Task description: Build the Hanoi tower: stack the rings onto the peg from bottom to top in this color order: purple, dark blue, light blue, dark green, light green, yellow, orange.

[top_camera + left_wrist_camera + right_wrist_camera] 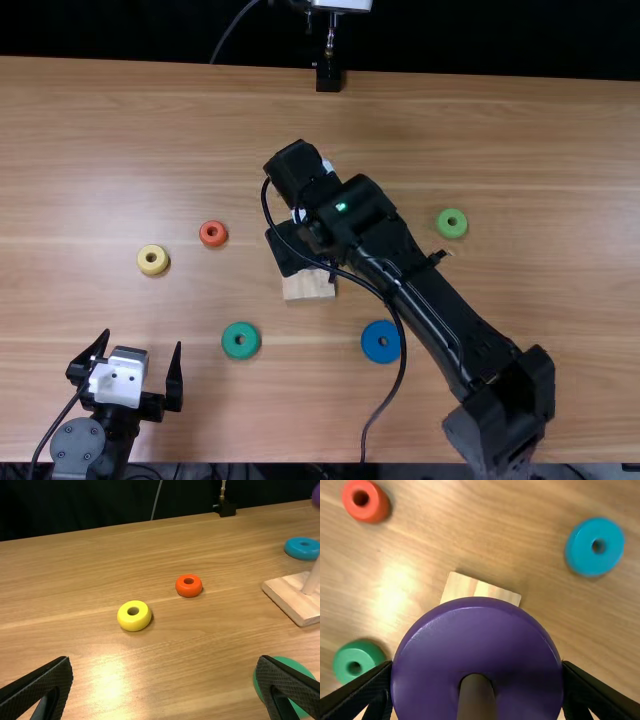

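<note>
Over the wooden base (308,286), my right gripper (288,252) is at mid-table. In the right wrist view my right gripper (477,665) is shut on the purple ring (477,630), with the peg (477,700) showing through its hole. The left wrist view has that purple ring (316,495) at its edge, above the peg (312,580). My left gripper (142,344) is at the near left; its own view shows the left gripper (165,661) open. Loose rings: yellow (153,260), orange (213,233), dark green (240,341), dark blue (381,353), light green (451,223), light blue (595,546).
The right arm's long link crosses the table from near right to the middle, passing beside the dark blue ring, with a loose cable along it. A black stand (329,76) is at the far edge of the table (520,130).
</note>
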You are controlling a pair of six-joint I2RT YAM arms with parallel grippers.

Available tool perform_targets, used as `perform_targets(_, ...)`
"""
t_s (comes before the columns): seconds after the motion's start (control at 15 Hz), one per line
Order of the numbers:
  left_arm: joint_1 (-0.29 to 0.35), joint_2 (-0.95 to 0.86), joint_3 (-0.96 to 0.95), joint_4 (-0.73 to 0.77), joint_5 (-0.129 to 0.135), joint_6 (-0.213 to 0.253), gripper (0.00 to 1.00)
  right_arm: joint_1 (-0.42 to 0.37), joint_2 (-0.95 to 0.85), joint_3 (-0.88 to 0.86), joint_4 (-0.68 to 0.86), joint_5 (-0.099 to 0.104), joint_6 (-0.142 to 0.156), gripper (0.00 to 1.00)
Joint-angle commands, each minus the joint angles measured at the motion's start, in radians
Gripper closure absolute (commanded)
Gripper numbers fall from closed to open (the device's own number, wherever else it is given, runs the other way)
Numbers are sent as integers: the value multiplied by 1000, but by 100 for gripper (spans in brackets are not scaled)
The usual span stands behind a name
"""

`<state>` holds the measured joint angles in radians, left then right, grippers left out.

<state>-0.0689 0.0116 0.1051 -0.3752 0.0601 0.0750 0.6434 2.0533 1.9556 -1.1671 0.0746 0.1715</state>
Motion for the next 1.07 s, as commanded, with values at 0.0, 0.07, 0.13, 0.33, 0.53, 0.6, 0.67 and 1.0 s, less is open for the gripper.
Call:
perform_targets(0.0,11,-12,-105,-79,15,13,0,15,15,-3,1,6,9,93)
perform_targets(0.07,11,-12,-105,-79,15,13,0,15,24,0,-1,6,9,86)
perform_targets(0.13,11,-12,-105,-79,15,13,0,15,30,2,-1,6,9,75)
perform_targets(0.33,11,-12,-105,-79,15,13,0,15,31,8,-3,6,7,22)
perform_targets(0.53,11,-12,-105,-81,15,13,0,16,27,12,-3,8,5,4)
perform_targets(0.6,11,-12,-105,-79,15,13,0,16,24,12,-3,8,5,0)
perform_targets(0.67,11,-12,-105,-79,15,13,0,18,21,14,-3,8,5,0)
perform_targets(1.0,11,-12,-105,-81,15,13,0,21,-53,68,12,12,7,0)
